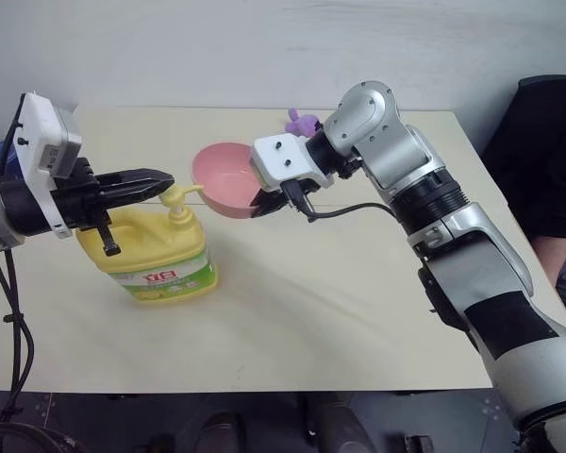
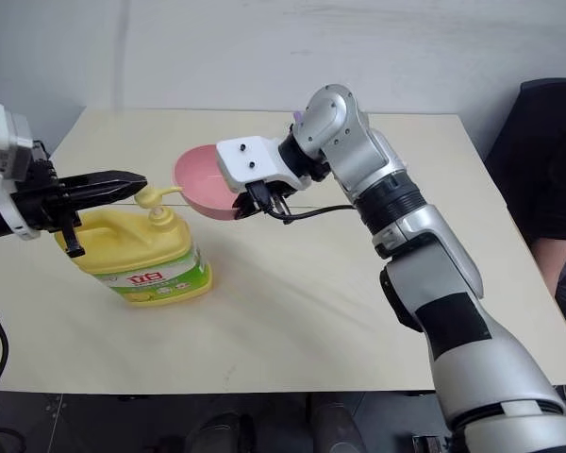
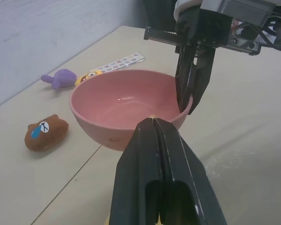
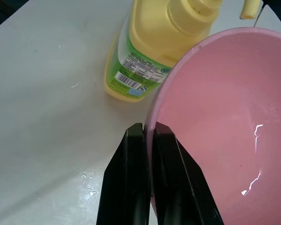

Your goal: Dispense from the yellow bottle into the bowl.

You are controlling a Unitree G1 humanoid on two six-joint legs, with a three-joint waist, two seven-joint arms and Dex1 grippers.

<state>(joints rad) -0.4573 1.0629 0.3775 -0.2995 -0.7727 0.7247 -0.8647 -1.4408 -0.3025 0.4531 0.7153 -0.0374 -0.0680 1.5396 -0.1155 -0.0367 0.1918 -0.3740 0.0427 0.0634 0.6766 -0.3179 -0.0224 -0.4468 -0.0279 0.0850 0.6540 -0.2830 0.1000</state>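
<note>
The yellow bottle [image 1: 156,253] stands on the table at the left, its green-and-white label facing the front. My left gripper [image 1: 166,181] is shut and lies level just over the bottle's pump head [image 1: 177,196]; whether it touches is unclear. The pink bowl [image 1: 222,175] hangs tilted in the air beside the pump's spout. My right gripper [image 1: 262,200] is shut on the bowl's rim, with its fingers [image 4: 140,154] pinching the wall. In the left wrist view the bowl [image 3: 117,105] sits straight beyond my shut fingers [image 3: 152,140].
A purple toy [image 1: 302,121] lies behind my right arm. A brown toy [image 3: 46,132] and a printed strip [image 3: 124,60] rest farther back on the table [image 1: 340,311]. A person in dark clothes [image 1: 547,160] sits at the table's right edge.
</note>
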